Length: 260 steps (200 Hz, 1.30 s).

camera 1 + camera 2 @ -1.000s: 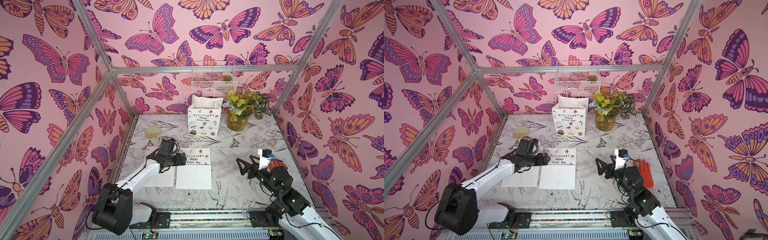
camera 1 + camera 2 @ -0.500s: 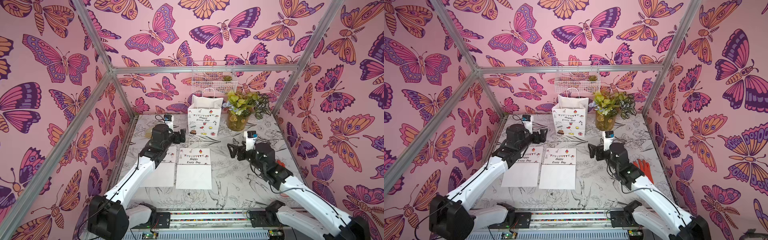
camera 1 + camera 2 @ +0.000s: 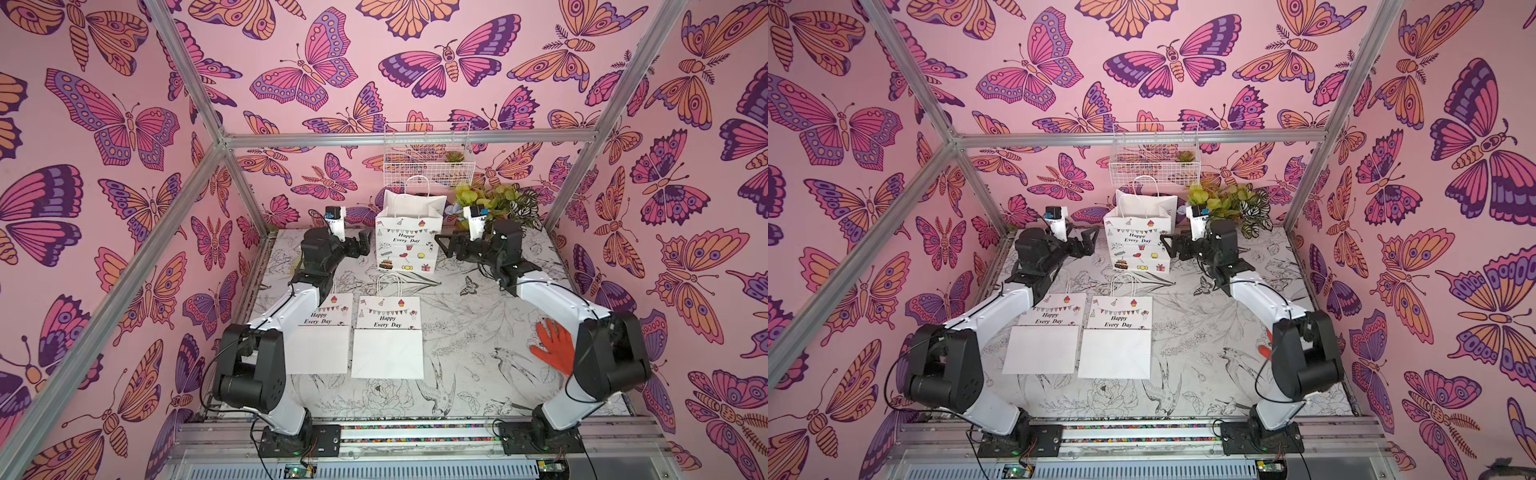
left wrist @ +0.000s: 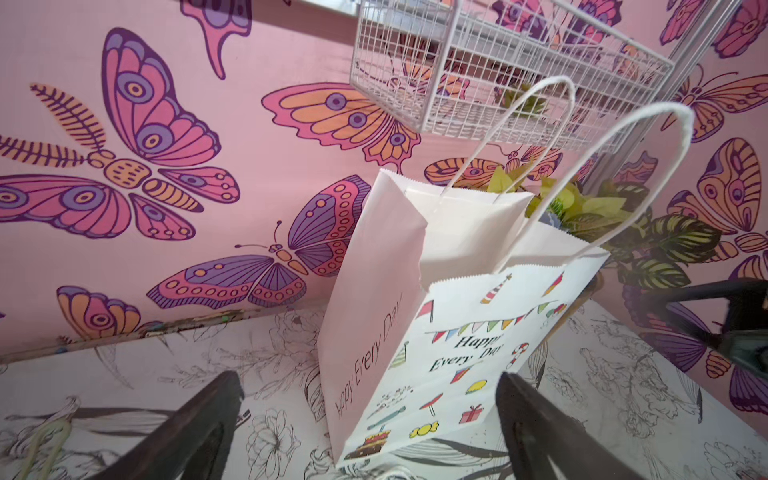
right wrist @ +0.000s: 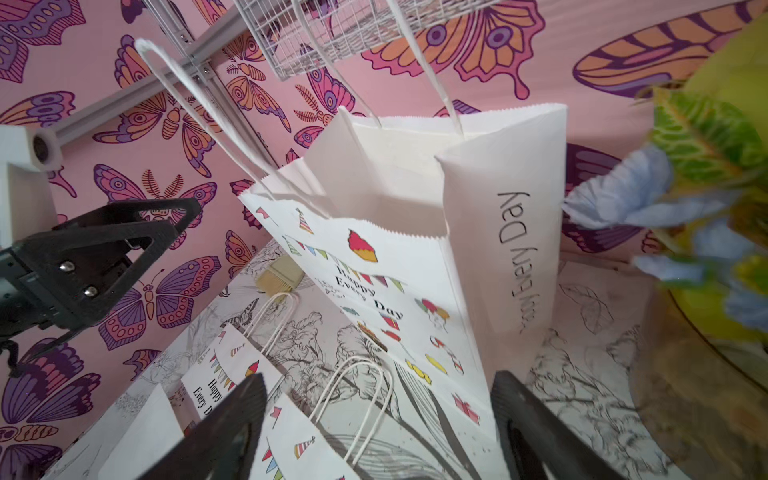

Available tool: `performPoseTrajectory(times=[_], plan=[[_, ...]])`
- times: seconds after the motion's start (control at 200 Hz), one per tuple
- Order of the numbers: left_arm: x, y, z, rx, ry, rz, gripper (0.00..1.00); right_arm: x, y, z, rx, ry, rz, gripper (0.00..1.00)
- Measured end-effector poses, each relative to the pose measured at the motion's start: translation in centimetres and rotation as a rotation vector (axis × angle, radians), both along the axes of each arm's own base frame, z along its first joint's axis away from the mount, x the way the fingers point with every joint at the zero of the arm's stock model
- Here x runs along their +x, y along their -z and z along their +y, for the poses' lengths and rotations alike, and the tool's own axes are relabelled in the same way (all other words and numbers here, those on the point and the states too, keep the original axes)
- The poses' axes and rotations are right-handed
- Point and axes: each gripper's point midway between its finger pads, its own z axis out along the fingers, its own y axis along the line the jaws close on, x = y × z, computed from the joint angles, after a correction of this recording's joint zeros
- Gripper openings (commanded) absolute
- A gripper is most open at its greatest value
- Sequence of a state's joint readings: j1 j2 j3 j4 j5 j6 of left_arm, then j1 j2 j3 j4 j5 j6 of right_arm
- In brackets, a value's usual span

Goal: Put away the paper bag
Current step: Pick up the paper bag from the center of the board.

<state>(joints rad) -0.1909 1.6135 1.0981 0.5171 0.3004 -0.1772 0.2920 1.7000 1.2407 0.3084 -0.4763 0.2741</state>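
**Bimanual cell, from above and from both wrists.** The paper bag (image 3: 409, 245) (image 3: 1139, 245) stands upright and open-mouthed at the middle of the tabletop's rear edge. It is printed "Happy Every Day" on its front and side panels, and both twine handles are raised.

The left gripper (image 3: 363, 249) (image 3: 1089, 243) hangs just beside the bag's left side panel. Its jaws are spread wide and hold nothing. In the left wrist view its two dark fingers (image 4: 208, 415) frame the lower part of the bag (image 4: 436, 332), which lies beyond the tips.

The right gripper (image 3: 444, 249) (image 3: 1168, 247) faces the opposite side panel, jaws likewise apart. In the right wrist view its fingers (image 5: 536, 419) straddle the bag's (image 5: 415, 249) near vertical corner (whether they touch the paper cannot be told).

Two folded bags (image 3: 322, 336) (image 3: 388, 336) of the same print lie flat side by side on the tabletop (image 3: 478, 332). They sit left of centre, handles pointing toward the rear edge, and the left arm passes over the leftmost one.

A wire basket (image 3: 428, 153) is mounted on the rear wall directly above the standing bag. A plant (image 3: 503, 199) stands at the rear edge, just to the right of the bag (its leaves crowd one side of the right wrist view). An orange glove (image 3: 552, 345) lies near the right edge, partly hidden by the right arm.
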Motion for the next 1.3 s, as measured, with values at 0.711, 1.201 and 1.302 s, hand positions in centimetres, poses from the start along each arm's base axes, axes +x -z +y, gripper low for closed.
performPoseTrajectory(times=[0.711,1.201,1.302], plan=[[2.2,2.7,-3.5,-0.069,0.188,0.034,0.93,4.6,0.5,2.9,-0.053,-0.121,-0.082,0.76],[3.2,4.2,-3.1,-0.07,0.184,0.069,0.93,4.6,1.8,2.3,-0.126,-0.089,-0.087,0.87],[3.4,5.2,-3.1,-0.069,0.185,0.091,0.93,4.9,-0.1,3.6,-0.128,-0.108,-0.135,0.79]])
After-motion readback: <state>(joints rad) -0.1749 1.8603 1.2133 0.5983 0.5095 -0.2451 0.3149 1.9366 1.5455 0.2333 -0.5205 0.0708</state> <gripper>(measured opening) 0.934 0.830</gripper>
